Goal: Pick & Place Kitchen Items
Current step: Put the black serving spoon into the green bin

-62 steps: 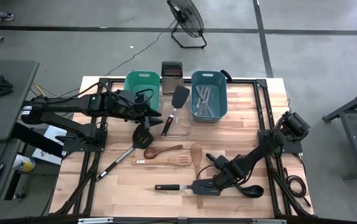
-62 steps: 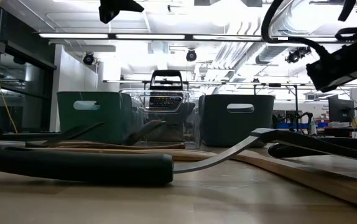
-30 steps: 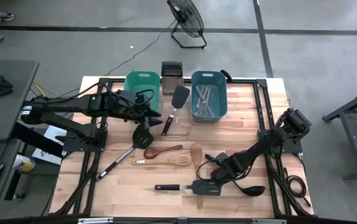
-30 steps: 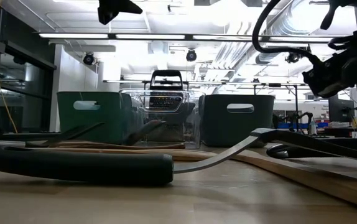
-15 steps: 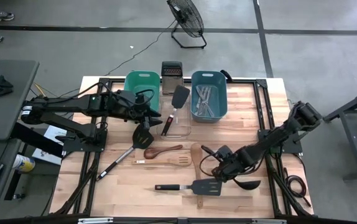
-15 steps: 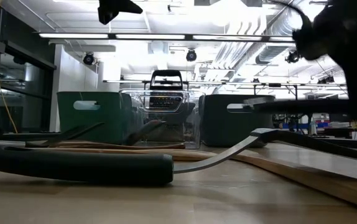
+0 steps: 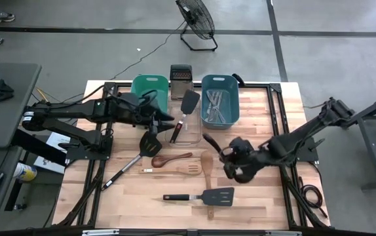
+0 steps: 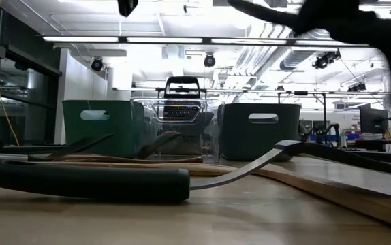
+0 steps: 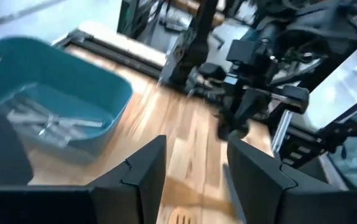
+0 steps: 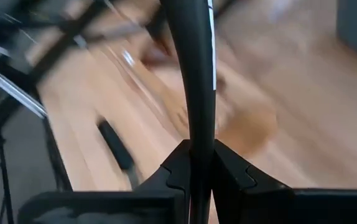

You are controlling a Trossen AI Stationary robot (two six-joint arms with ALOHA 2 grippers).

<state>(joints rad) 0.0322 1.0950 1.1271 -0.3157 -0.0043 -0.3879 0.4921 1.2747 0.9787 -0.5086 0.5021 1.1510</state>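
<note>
My right end effector (image 7: pixel 222 152) hangs above the middle of the counter, toward its right side, with its fingers (image 10: pixel 172 171) pressed onto the thin black handle of a black plastic ladle (image 7: pixel 239 172). The handle runs straight out between the fingers in the right wrist view, and from overhead the ladle's bowl sits under the wrist, clear of the wooden counter (image 7: pixel 142 196).

My left end effector (image 7: pixel 168 122) is poised over the far left-centre of the counter, beside the clear plastic tub (image 7: pixel 189 134). Its fingers (image 9: pixel 144 165) stand part-way spread with nothing between them.

A black plastic slotted turner (image 7: pixel 202 196) lies flat near the near edge, its blade across the handle of a pale wooden spoon (image 7: pixel 207 163) at mid-counter. Left of that spoon lie a slotted wooden spatula (image 7: pixel 172 170) and a dark brown wooden spoon (image 7: pixel 170 158). A black slotted spatula with a long handle (image 7: pixel 133 160) lies diagonally toward the left edge. Another black turner (image 7: pixel 187 105) leans out of the clear tub.

Along the far edge I see a green plastic tub (image 7: pixel 149 86), an upright steel box grater (image 7: pixel 180 74) and a blue plastic tub (image 7: pixel 219 99) with silver metal utensils (image 7: pixel 215 106) inside.
</note>
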